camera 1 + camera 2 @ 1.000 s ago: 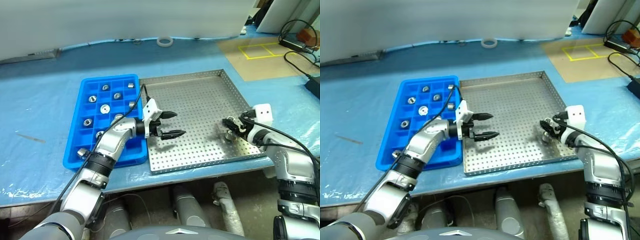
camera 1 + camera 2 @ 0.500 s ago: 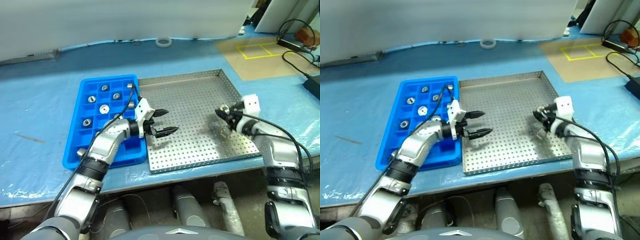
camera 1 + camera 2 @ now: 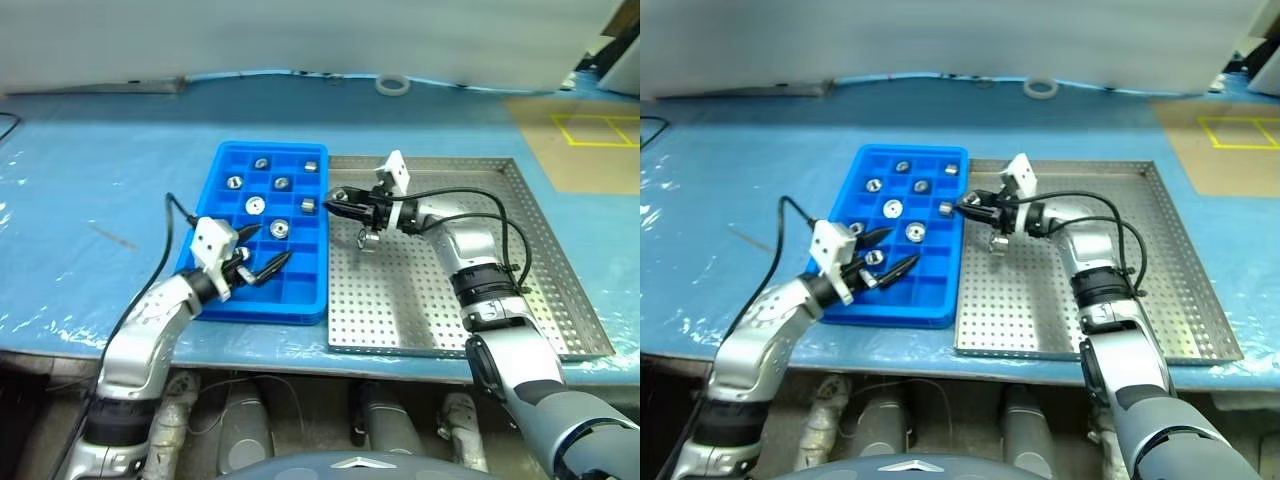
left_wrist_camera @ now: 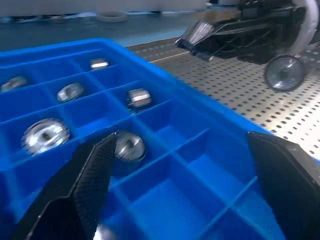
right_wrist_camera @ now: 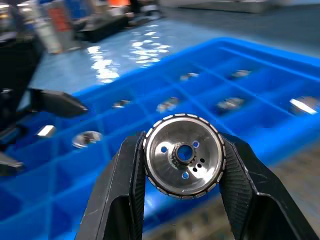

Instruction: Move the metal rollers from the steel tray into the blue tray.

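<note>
My right gripper [image 5: 184, 150] is shut on a metal roller [image 5: 184, 156], a shiny disc with a ribbed rim and a central hole. It holds the roller in the air at the seam between the steel tray [image 3: 450, 290] and the blue tray [image 3: 300, 285]. Several metal rollers, such as one [image 3: 254, 205] near the middle, lie in the blue tray's compartments. My left gripper [image 3: 274, 244] hovers open over the blue tray's near left compartments, nothing between its fingers [image 4: 95, 170].
A white tape ring [image 3: 392, 85] lies on the pale blue table sheet behind the trays. A brown board with yellow tape lines [image 3: 595, 130] sits at the far right. The table's front edge runs just below both trays.
The camera has swung, shifting the whole picture. My right gripper shut on a roller and carried it left across the steel tray. My left gripper drew back over the blue tray.
</note>
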`<control>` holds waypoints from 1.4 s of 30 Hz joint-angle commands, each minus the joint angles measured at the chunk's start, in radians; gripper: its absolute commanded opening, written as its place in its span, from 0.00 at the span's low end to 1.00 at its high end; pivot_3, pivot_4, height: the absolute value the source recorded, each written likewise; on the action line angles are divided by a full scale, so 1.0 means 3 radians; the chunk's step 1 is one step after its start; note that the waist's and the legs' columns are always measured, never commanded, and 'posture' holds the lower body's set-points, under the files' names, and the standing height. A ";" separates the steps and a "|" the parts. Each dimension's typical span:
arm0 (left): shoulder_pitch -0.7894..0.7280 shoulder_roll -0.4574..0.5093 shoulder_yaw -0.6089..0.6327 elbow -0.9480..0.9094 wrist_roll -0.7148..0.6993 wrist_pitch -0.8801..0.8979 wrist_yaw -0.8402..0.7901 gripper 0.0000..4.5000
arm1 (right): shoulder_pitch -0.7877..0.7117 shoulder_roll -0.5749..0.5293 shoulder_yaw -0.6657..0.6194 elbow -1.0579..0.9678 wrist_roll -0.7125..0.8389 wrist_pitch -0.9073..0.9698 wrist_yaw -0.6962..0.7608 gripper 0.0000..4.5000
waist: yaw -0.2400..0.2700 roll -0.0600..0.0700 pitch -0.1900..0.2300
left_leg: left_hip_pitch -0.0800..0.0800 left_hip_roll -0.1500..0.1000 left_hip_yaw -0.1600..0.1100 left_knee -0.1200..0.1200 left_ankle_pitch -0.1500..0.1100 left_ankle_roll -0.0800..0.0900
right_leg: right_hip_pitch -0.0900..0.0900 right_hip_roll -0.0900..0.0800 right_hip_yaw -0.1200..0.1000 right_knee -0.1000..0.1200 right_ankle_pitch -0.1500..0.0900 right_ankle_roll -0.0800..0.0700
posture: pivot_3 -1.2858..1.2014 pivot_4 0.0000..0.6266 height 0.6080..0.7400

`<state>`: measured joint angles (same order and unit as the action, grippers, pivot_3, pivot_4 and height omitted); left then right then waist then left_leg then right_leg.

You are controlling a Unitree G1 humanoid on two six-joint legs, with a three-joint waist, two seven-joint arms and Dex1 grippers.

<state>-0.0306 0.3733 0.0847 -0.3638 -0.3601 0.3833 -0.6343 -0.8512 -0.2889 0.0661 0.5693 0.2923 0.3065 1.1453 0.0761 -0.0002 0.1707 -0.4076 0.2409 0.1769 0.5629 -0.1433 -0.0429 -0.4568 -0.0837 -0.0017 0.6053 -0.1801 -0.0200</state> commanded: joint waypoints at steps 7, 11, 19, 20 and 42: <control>0.0577 0.0097 0.0404 -0.0712 -0.0225 0.0162 0.0319 0.97 | -0.0192 0.0184 0.0274 0.0184 -0.0008 -0.0155 0.0696 0.36 | 0.0273 -0.0002 0.0002 | 0.0002 -0.0002 -0.0006 -0.0001 0.0003 -0.0006 | 0.0006 -0.0010 -0.0009 0.0004 -0.0001 0.0001 | 0.66 0.24 1.00; 0.0553 0.0121 0.0349 -0.0699 -0.0243 0.0172 0.0330 0.97 | -0.0247 0.0178 0.0215 0.0281 -0.0020 -0.0205 0.0654 0.36 | 0.0313 -0.0003 0.0002 | 0.0002 -0.0005 -0.0007 -0.0001 0.0003 -0.0007 | 0.0010 -0.0015 -0.0012 0.0004 -0.0004 0.0005 | 0.65 0.24 1.00; 0.0230 0.0213 0.0199 -0.0458 -0.0269 0.0218 0.0201 0.97 | -0.0015 -0.0009 0.0203 -0.0134 0.0056 0.0037 0.0638 0.36 | 0.0322 -0.0003 0.0002 | 0.0001 -0.0002 -0.0009 -0.0002 0.0007 -0.0013 | 0.0007 -0.0011 -0.0016 0.0006 -0.0002 0.0003 | 0.61 0.24 1.00; 0.0186 0.0221 0.0184 -0.0420 -0.0283 0.0221 0.0175 0.97 | 0.0038 -0.0040 0.0208 -0.0235 0.0070 0.0096 0.0633 0.36 | 0.0312 -0.0003 0.0002 | 0.0001 -0.0001 -0.0009 -0.0002 0.0007 -0.0013 | 0.0007 -0.0010 -0.0016 0.0006 -0.0003 0.0004 | 0.60 0.24 1.00; 0.0112 0.0324 0.0165 -0.0199 -0.0281 0.0181 0.0060 0.97 | 0.0509 -0.0043 0.1072 -0.1515 -0.0238 0.0519 0.0375 0.36 | 0.0157 -0.0004 0.0001 | 0.0008 -0.0002 -0.0009 -0.0007 0.0013 -0.0022 | 0.0007 -0.0008 -0.0011 0.0010 -0.0004 0.0007 | 0.59 0.24 1.00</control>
<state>0.0008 0.4657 0.1184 -0.3943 -0.4384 0.4488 -0.6230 -0.6811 -0.3043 0.3801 0.1528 0.2152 0.4811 1.2578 0.1234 -0.0015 0.1711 -0.4053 0.2405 0.1743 0.5608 -0.1395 -0.0496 -0.4547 -0.0862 -0.0052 0.6084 -0.1814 -0.0177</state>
